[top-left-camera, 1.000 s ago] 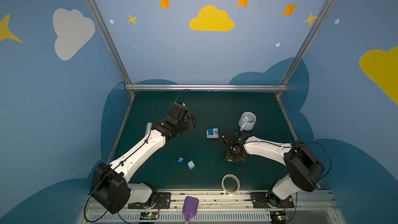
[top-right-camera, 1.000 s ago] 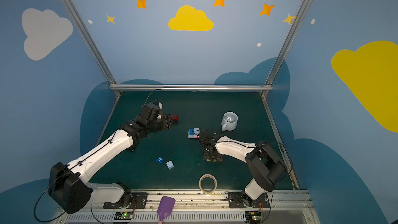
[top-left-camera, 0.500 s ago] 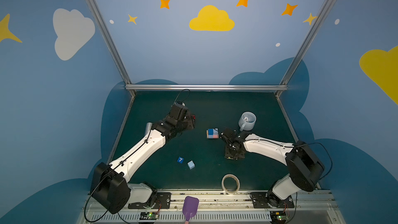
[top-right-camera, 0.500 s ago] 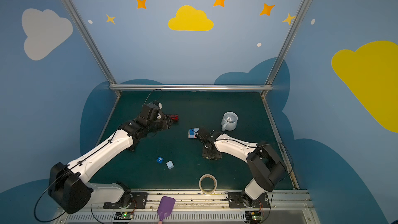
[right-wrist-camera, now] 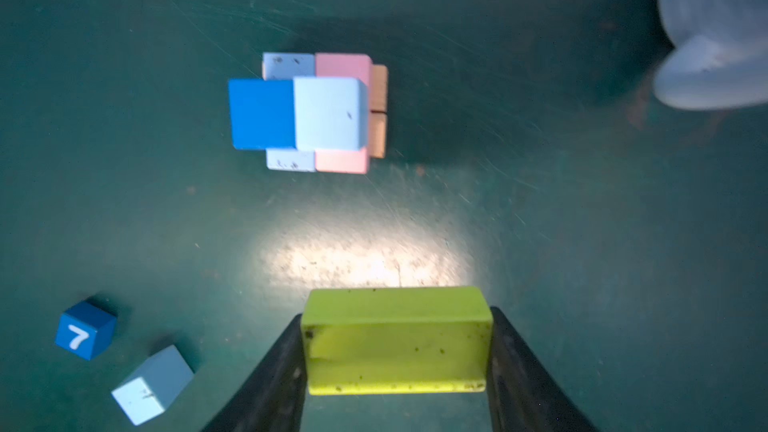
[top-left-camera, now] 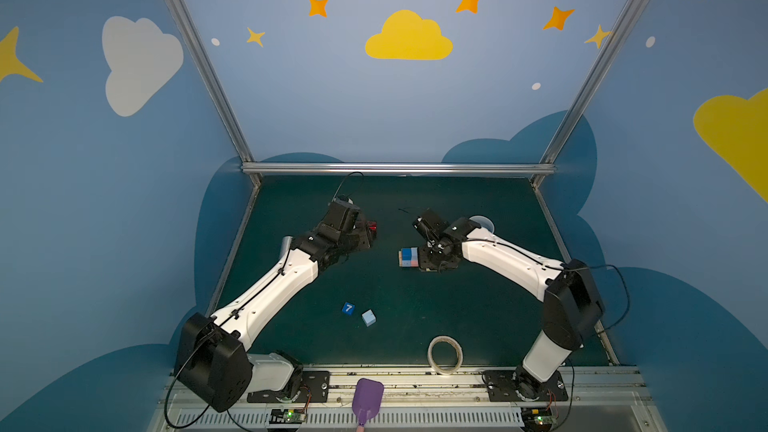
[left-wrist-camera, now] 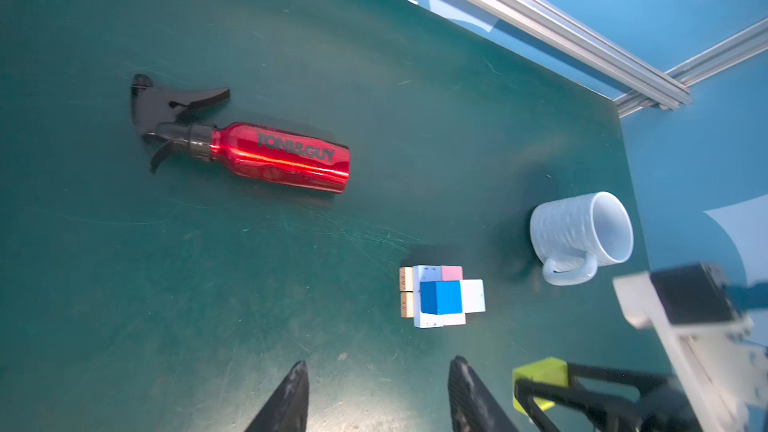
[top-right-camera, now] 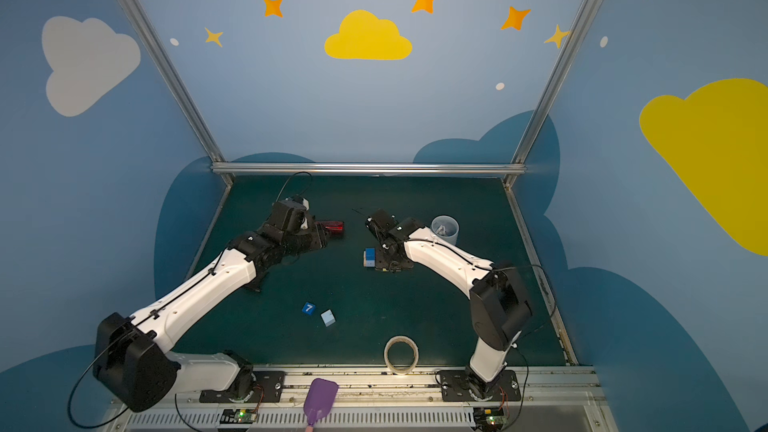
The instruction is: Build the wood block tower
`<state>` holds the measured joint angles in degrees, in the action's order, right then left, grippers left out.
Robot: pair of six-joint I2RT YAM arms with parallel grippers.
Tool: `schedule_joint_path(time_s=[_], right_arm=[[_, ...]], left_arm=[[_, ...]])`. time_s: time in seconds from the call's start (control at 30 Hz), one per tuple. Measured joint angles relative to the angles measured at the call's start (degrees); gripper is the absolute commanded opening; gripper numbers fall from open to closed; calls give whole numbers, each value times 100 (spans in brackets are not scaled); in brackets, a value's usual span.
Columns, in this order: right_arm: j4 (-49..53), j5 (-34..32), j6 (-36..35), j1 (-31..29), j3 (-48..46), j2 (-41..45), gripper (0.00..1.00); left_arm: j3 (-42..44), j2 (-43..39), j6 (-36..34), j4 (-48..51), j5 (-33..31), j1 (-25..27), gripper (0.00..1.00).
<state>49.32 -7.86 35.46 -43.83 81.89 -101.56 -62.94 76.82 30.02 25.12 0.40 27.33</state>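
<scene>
As the stack (right-wrist-camera: 307,114) ahead likely needs it, right claw (right-wrist-camera: 397,320) clamps the green block (right-wrist-camera: 395,347); left claw (left-wrist-camera: 379,367) stands open, empty.

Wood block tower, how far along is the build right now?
Done: the tower stands three layers high on the mat. In hand: the right gripper grips a yellow-green block, short of the tower, not yet over it. Left: placing that block, then the loose 7 cube and light-blue cube. The left gripper is open and empty.
</scene>
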Motion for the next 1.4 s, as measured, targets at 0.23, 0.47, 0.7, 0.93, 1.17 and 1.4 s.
schedule_joint_path(time_s=[0.23, 0.47, 0.7, 0.93, 1.17, 1.4], right_arm=[[262, 192, -411, 79, 1235, -964, 41], [568, 275, -680, 101, 2105, -1517, 41], [813, 291, -745, 164, 2472, -1757, 41], [1012, 260, -745, 181, 2850, -2052, 41], [1134, 236, -717, 179, 2868, -2122, 41], [1139, 236, -682, 179, 2870, -2192, 42]], left_arm=[[155, 7, -7, 44, 9, -219, 54], [184, 7, -24, 46, 50, -385, 54], [240, 7, -22, 22, 105, -435, 54], [286, 7, -22, 20, 170, -437, 54], [286, 7, -22, 20, 173, -457, 54], [286, 7, -22, 17, 181, -470, 54]])
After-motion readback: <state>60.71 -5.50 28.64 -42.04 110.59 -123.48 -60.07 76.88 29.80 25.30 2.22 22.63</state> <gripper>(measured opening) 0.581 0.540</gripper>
